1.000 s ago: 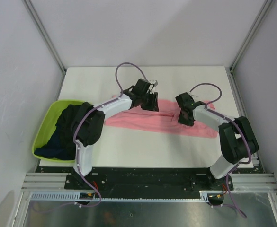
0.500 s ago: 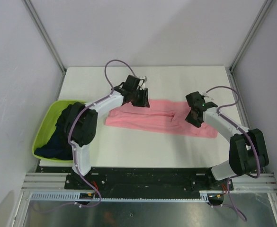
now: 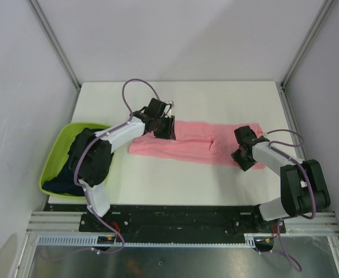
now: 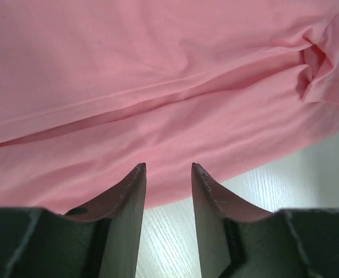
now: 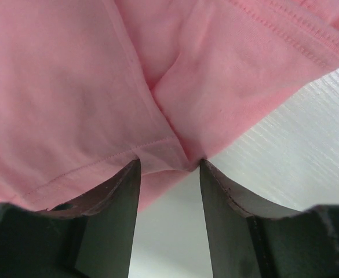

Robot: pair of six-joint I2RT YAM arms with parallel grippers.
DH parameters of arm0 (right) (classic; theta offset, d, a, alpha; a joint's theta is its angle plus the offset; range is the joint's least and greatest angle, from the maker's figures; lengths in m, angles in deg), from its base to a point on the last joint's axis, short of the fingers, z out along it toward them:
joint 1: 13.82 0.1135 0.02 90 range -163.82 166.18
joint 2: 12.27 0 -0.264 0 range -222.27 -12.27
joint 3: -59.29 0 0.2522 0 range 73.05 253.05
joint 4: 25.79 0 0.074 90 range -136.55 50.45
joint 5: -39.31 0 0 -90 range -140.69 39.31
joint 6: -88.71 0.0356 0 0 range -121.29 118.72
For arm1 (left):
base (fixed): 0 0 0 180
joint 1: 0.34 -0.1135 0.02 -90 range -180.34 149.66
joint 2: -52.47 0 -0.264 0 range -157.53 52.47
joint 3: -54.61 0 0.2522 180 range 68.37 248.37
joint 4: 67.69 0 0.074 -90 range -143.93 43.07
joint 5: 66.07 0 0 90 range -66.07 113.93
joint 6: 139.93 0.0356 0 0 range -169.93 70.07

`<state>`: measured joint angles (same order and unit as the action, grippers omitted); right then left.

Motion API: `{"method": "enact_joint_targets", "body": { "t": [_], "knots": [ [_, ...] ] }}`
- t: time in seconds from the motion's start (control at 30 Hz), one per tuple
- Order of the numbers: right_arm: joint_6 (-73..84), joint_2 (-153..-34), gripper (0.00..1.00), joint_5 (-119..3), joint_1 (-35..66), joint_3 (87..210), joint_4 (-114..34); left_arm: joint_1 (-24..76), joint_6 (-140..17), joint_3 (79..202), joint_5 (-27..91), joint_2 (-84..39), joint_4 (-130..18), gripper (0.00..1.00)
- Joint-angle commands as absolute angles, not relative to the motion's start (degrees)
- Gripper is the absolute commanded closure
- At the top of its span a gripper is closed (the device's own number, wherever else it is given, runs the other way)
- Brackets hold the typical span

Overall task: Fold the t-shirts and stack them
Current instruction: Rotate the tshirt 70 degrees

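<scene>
In the last second the left gripper point(image 3: 163, 128) slid left and the right gripper point(image 3: 243, 159) slid right and nearer, along the salmon-pink t-shirt point(image 3: 198, 145), a long folded band in the middle of the white table point(image 3: 215, 98). Both pairs of fingers point(image 4: 128, 197) stood apart, holding nothing; probably an end-fold came next. Plain pale walls stood around.

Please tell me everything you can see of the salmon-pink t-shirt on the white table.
The salmon-pink soft cloth t-shirt lies flat on the white table. It is folded into a long band running left to right, with a lengthwise crease and small wrinkles. A stitched hem shows at its right end. The left gripper is open at the edge of its left part. The right gripper is open at its right end, with a folded corner of cloth between the fingertips.
</scene>
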<state>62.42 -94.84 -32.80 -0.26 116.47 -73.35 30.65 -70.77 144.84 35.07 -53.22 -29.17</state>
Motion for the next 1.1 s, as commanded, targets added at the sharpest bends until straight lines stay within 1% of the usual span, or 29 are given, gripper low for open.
{"method": "enact_joint_targets", "body": {
  "t": [0.0,0.23,0.37,0.47,0.6,0.7,0.9,0.97,1.07],
  "knots": [
    [66.51,-93.90,0.49,-32.02,-0.77,115.24,-71.75,30.51,-69.32,144.80,34.84,-49.57,-29.64,0.58],
    [65.06,-95.02,0.50,-32.10,-4.60,114.57,-70.06,30.43,-70.09,144.83,34.56,-48.43,-29.60,0.58],
    [61.87,-97.35,0.52,-32.74,-7.33,114.87,-64.80,30.24,-71.41,144.16,32.64,-47.24,-29.56,0.58],
    [59.37,-101.58,0.54,-32.37,-8.80,117.78,-62.09,29.58,-72.71,143.03,30.94,-46.34,-29.54,0.58],
    [55.04,-109.30,0.55,-32.86,-10.65,124.81,-59.20,28.76,-73.18,141.80,28.90,-45.62,-29.56,0.57],
    [50.96,-116.74,0.57,-34.62,-11.46,133.10,-58.56,28.39,-72.63,141.61,28.34,-46.05,-29.37,0.55],
    [42.00,-133.74,0.57,-36.88,-11.82,152.79,-61.99,28.15,-69.98,141.36,26.13,-47.84,-27.81,0.54],
    [38.72,-139.69,0.57,-38.27,-11.94,161.19,-65.27,28.14,-69.48,141.15,26.06,-48.28,-27.16,0.53],
    [34.29,-149.16,0.56,-39.11,-11.90,178.30,-74.18,28.18,-69.39,140.58,26.72,-48.61,-26.46,0.53]
  ]
}}
